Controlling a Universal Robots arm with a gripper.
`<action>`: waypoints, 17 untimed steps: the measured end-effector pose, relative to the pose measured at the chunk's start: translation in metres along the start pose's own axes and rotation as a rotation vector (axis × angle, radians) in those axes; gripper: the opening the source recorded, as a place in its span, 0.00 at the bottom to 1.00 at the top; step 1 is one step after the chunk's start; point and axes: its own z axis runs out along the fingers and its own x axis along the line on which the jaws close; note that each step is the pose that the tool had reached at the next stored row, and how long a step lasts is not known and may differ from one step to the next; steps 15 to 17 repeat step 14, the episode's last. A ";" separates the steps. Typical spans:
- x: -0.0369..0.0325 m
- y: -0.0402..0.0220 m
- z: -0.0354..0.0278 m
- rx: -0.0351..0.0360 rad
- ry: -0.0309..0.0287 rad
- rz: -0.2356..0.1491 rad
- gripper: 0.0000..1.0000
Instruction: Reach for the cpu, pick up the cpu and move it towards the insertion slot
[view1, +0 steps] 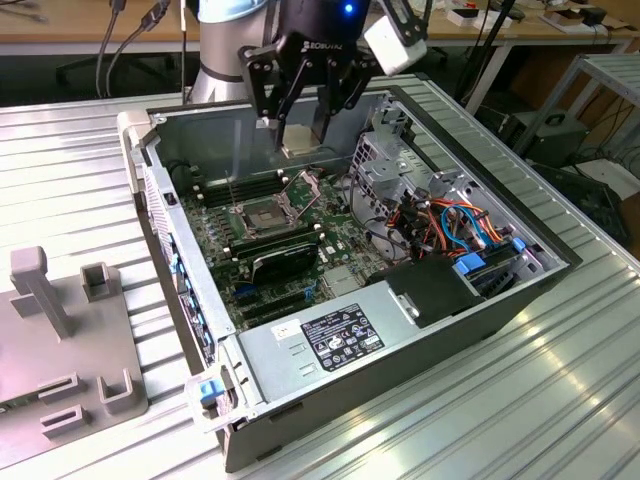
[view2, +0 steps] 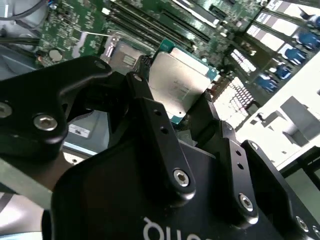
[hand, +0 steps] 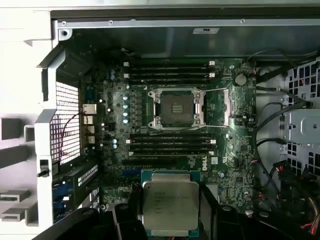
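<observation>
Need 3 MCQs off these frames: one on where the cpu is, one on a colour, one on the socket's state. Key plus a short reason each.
1. Where is the cpu?
A. Seated in the insertion slot
B. Held by the gripper above the motherboard
C. Lying on the metal table outside the case

2. What colour is the clip at the case's near corner in the exterior view?
A. Blue
B. Red
C. Yellow

3. What state is the insertion slot in?
A. Covered by a heatsink
B. Filled with a chip
C. Open, with a dark bare centre

Answers:
1 B: in both wrist views the gripper has its fingers on opposite edges of the chip, with the board visible behind it.
2 A: the clip is plainly blue.
3 C: the first wrist view shows the silver frame around an exposed dark centre.
</observation>
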 end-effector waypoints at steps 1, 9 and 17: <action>-0.0074 0.0018 0.0002 0.0001 0.0004 0.000 0.55; -0.0176 0.0041 0.0004 0.0002 0.0005 0.000 0.55; -0.0185 0.0041 0.0004 0.0001 0.0005 0.000 0.55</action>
